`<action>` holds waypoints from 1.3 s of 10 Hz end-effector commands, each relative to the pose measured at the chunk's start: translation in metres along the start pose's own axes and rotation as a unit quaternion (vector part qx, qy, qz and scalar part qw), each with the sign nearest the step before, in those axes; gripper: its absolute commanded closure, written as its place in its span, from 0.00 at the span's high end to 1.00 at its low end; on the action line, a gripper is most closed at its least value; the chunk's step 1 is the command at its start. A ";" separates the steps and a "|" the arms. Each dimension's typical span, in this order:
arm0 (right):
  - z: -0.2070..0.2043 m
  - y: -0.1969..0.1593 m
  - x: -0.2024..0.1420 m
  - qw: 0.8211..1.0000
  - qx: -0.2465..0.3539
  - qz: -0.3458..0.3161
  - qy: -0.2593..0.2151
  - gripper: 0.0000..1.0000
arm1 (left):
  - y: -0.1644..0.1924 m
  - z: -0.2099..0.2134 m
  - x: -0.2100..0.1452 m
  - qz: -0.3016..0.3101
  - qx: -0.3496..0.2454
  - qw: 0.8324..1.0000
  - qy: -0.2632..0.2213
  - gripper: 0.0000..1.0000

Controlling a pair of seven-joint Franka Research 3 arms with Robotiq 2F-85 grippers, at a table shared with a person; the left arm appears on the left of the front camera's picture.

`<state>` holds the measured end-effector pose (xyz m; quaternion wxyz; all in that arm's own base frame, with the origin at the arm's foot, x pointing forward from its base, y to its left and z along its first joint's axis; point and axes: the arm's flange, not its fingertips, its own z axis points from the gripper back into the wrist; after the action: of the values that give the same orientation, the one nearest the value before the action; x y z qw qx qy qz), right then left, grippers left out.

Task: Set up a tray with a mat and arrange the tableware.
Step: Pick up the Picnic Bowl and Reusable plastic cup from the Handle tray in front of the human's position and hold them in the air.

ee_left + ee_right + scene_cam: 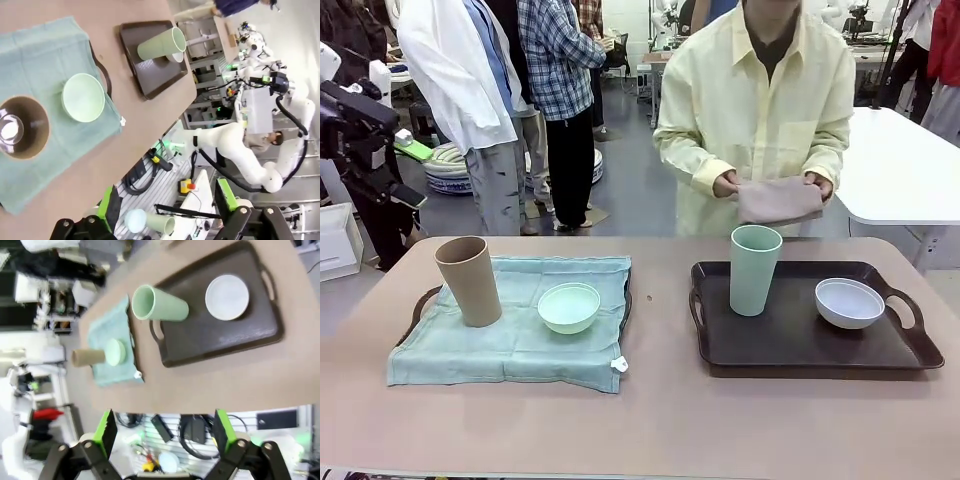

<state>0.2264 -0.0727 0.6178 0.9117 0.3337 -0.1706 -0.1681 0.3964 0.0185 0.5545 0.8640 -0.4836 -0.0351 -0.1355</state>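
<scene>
about halfway i'd say: the 9 o'clock tray (420,300) has its teal mat (520,345), with the tan tumbler (469,281) and mint bowl (569,306) on top. the 3 o'clock tray (790,340) is bare under the pale green tumbler (754,270) and whitish bowl (849,302). the person at 12 holds a folded cloth (778,200). left pincer (167,201) and right pincer (165,430) gape wide, empty.
</scene>
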 end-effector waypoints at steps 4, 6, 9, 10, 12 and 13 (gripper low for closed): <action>0.017 -0.014 -0.001 0.999 0.022 -0.024 -0.024 1.00 | 0.008 0.009 -0.006 0.012 -0.008 1.000 -0.003 1.00; 0.017 -0.014 -0.001 0.999 0.022 -0.024 -0.024 1.00 | 0.008 0.009 -0.006 0.012 -0.008 1.000 -0.003 1.00; 0.023 -0.058 0.028 0.995 0.056 -0.040 0.078 1.00 | 0.023 0.018 -0.011 0.071 -0.058 0.995 -0.037 1.00; 0.032 -0.077 0.039 0.992 0.071 -0.052 0.094 1.00 | 0.029 0.021 -0.015 0.092 -0.078 0.992 -0.040 1.00; 0.036 -0.106 0.050 0.988 0.078 -0.077 0.107 1.00 | 0.041 0.033 -0.022 0.119 -0.086 0.988 -0.050 1.00; 0.032 -0.110 0.050 0.988 0.079 -0.084 0.107 1.00 | 0.043 0.037 -0.024 0.130 -0.074 0.986 -0.067 1.00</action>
<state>0.2340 -0.1911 0.5710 0.8775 0.4339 -0.0602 -0.1954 0.3897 0.0767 0.5298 0.8359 -0.5487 -0.0096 -0.0149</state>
